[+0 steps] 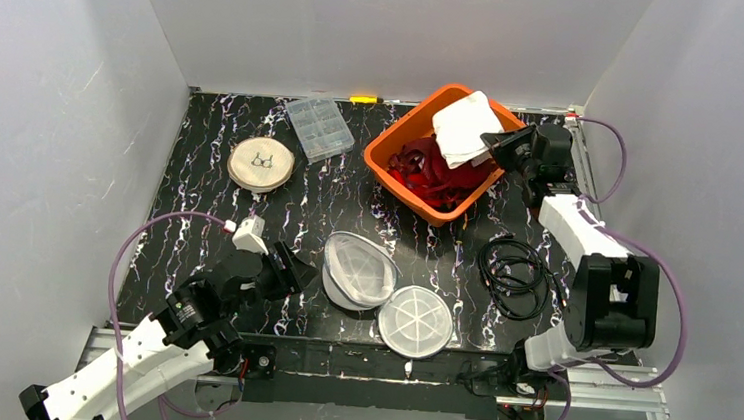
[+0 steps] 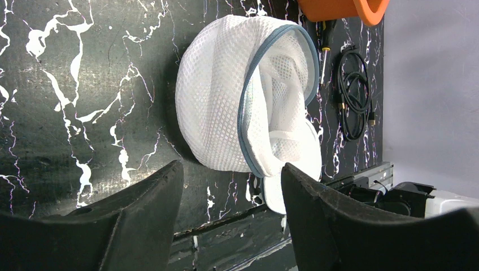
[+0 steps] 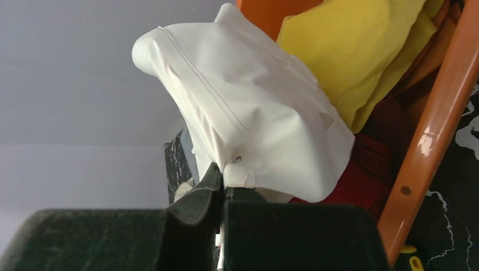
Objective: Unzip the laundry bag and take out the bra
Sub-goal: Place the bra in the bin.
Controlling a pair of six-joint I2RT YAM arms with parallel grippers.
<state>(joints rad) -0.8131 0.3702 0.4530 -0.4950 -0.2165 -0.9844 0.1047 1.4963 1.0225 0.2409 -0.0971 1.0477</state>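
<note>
- The white bra (image 1: pixel 465 127) is being held above the orange basket (image 1: pixel 389 143), pinched at its edge by the closed right gripper (image 1: pixel 502 143).
- The unzipped laundry bag (image 1: pixel 358 269) is being supported by the table (image 1: pixel 198 206), near its front edge.
- The left gripper (image 1: pixel 288 269) is being held open and empty beside the laundry bag.

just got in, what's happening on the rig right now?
The right gripper is shut on a white garment, likely the bra, holding it over the orange basket at the back. The mesh laundry bag lies open near the front, with the left gripper open beside it, not touching.
</note>
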